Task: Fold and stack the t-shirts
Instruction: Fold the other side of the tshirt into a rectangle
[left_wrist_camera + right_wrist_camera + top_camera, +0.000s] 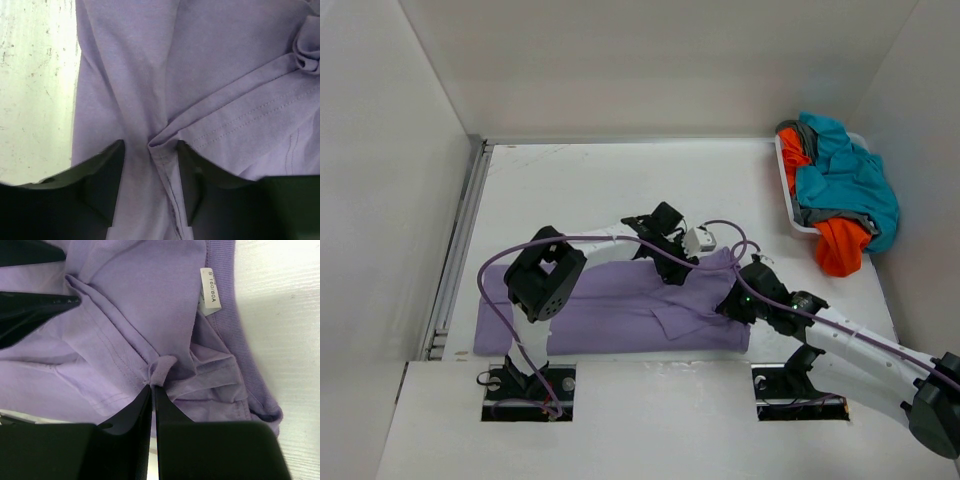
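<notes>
Four t-shirts show from above; the lavender t-shirt (620, 310) lies spread along the near edge of the white table (600, 180), while the teal t-shirt (850, 180), the orange t-shirt (840, 245) and the grey t-shirt (807, 133) are heaped in and over the white basket (785, 175) at the far right corner; the left gripper (670, 268) and the right gripper (732, 300) both reach down onto the right half of the lavender cloth, near each other.

Left wrist: the left gripper (150, 185) has its jaws apart, straddling a raised hem fold of the lavender t-shirt (210, 65); the fold lies against one finger, with flat cloth showing beside the other; bare table (35, 75) is at the left.

Right wrist: the right gripper (152, 390) has its jaws pressed together, pinching a small bunch of the lavender t-shirt (140, 300) at their tips; a white size label (210, 290) inside the ribbed collar (235, 315) reads "S 160/80A"; the table (280, 340) lies beyond the collar.
</notes>
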`<act>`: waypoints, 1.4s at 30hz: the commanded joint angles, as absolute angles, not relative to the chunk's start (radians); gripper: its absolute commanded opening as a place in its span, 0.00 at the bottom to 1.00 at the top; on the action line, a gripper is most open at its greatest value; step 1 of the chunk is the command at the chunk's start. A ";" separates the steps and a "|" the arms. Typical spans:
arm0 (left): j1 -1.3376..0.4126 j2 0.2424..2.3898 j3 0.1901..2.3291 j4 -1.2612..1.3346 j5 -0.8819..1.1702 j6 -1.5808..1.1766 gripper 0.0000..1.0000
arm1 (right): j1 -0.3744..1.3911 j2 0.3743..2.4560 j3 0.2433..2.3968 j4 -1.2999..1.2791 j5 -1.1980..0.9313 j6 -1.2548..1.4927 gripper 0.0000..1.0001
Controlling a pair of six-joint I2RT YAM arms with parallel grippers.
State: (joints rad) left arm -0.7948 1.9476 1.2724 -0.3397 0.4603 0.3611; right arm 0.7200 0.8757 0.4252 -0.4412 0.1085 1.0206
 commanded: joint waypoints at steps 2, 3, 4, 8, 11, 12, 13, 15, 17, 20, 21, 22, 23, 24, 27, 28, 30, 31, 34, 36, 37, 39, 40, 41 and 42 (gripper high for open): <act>-0.823 1.944 1.253 -0.337 0.479 0.373 0.28 | 0.720 0.864 0.423 -0.408 0.130 1.025 0.08; -0.828 1.939 1.250 -0.337 0.482 0.373 0.25 | 0.720 0.862 0.423 -0.410 0.130 1.025 0.08; -0.837 1.928 1.241 -0.337 0.483 0.374 0.18 | 0.717 0.859 0.423 -0.411 0.130 1.023 0.08; -0.835 1.898 1.227 -0.339 0.486 0.374 0.08 | 0.716 0.856 0.425 -0.413 0.130 1.020 0.08; -0.821 1.855 1.224 -0.345 0.480 0.370 0.10 | 0.719 0.865 0.428 -0.414 0.130 1.016 0.08; -0.820 1.847 1.224 -0.345 0.479 0.374 0.13 | 0.720 0.867 0.429 -0.416 0.132 1.015 0.08; -0.817 1.838 1.226 -0.347 0.477 0.374 0.20 | 0.720 0.870 0.430 -0.416 0.133 1.015 0.08; -0.812 1.833 1.229 -0.347 0.476 0.376 0.28 | 0.720 0.871 0.430 -0.414 0.133 1.015 0.08; -0.808 1.838 1.239 -0.341 0.462 0.362 0.28 | 0.719 0.867 0.434 -0.416 0.133 1.011 0.08; -0.814 1.832 1.239 -0.344 0.463 0.365 0.20 | 0.717 0.861 0.433 -0.420 0.133 1.011 0.08; -0.820 1.833 1.238 -0.348 0.465 0.370 0.19 | 0.716 0.859 0.433 -0.422 0.133 1.011 0.08; -0.823 1.836 1.232 -0.351 0.465 0.376 0.18 | 0.716 0.858 0.431 -0.422 0.133 1.011 0.08; -0.826 1.841 1.226 -0.354 0.466 0.382 0.17 | 0.716 0.857 0.430 -0.422 0.133 1.011 0.08; -0.829 1.848 1.221 -0.359 0.466 0.387 0.17 | 0.716 0.856 0.428 -0.423 0.133 1.011 0.08; -0.831 1.873 1.218 -0.365 0.469 0.388 0.17 | 0.716 0.854 0.426 -0.423 0.133 1.011 0.08; -0.831 1.879 1.223 -0.367 0.472 0.387 0.17 | 0.716 0.854 0.426 -0.423 0.133 1.011 0.08; -0.832 1.885 1.230 -0.367 0.485 0.385 0.17 | 0.716 0.854 0.426 -0.423 0.133 1.011 0.08; -0.835 1.888 1.233 -0.367 0.492 0.385 0.17 | 0.716 0.856 0.426 -0.423 0.133 1.011 0.08; -0.844 1.897 1.241 -0.367 0.491 0.390 0.17 | 0.716 0.857 0.426 -0.423 0.133 1.011 0.08; -0.847 1.905 1.244 -0.367 0.491 0.390 0.17 | 0.716 0.857 0.423 -0.423 0.133 1.012 0.08; -0.851 1.910 1.246 -0.367 0.489 0.390 0.17 | 0.716 0.856 0.420 -0.423 0.133 1.014 0.08; -0.852 1.916 1.249 -0.364 0.486 0.388 0.12 | 0.716 0.851 0.417 -0.423 0.133 1.014 0.08; -0.852 1.916 1.249 -0.362 0.483 0.385 0.07 | 0.716 0.847 0.417 -0.425 0.133 1.015 0.08; -0.849 1.910 1.249 -0.361 0.480 0.380 0.02 | 0.716 0.845 0.416 -0.426 0.133 1.017 0.08; -0.846 1.899 1.244 -0.359 0.477 0.380 0.00 | 0.716 0.841 0.416 -0.429 0.133 1.019 0.08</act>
State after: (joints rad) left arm -0.8433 1.9057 1.2316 -0.3634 0.4637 0.3702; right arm 0.7200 0.8677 0.4236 -0.4419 0.1131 1.0172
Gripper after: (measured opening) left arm 0.030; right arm 0.085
